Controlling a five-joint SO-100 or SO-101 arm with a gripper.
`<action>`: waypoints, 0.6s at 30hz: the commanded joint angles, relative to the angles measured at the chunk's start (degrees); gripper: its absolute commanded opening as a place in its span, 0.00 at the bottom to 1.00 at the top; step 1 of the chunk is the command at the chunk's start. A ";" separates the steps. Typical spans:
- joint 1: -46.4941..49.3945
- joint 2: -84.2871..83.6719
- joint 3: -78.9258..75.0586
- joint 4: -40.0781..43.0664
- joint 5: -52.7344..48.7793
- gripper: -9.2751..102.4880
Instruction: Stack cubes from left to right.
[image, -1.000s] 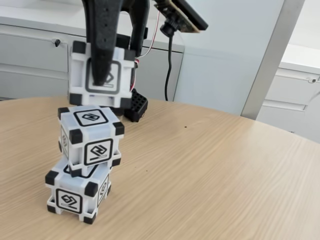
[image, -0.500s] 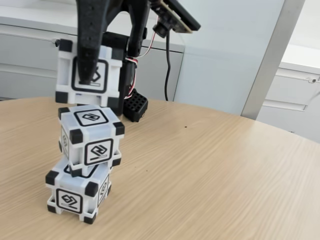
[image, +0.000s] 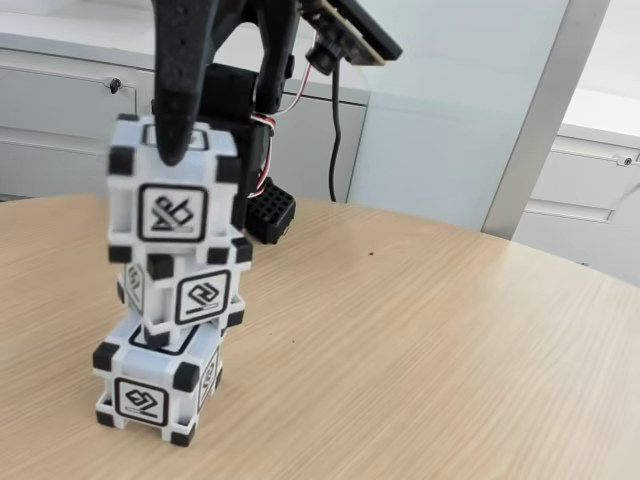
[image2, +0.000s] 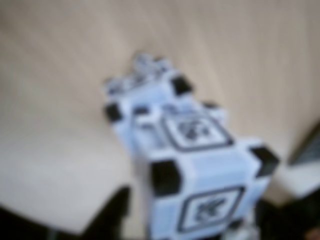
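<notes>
Three white cubes with black corners stand as one tower at the left of the fixed view. The bottom cube (image: 150, 390) rests on the wooden table (image: 420, 350), and the middle cube (image: 205, 297) sits on it, turned a little. The top cube (image: 173, 212) lies on the middle one, shifted slightly left and a bit blurred. My black gripper (image: 200, 160) hangs right above, open, its front finger (image: 178, 110) overlapping just the cube's top edge. The blurred wrist view looks down the tower: the top cube (image2: 210, 210) is nearest, between my gripper's (image2: 192, 222) dark fingers.
A black perforated block (image: 270, 212) and a black cable (image: 335, 130) sit behind the tower. Grey cabinets (image: 60, 130) run along the back wall. The table's curved edge passes at the right, with bare wood between it and the tower.
The gripper swung the third cube left over the tower, then stayed put. The cube dropped out from between the fingers onto the middle cube.
</notes>
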 joint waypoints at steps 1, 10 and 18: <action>0.18 0.44 -0.18 -0.53 -0.35 0.32; 0.18 1.67 -1.14 0.35 1.32 0.33; 0.18 5.98 -1.23 0.53 1.85 0.34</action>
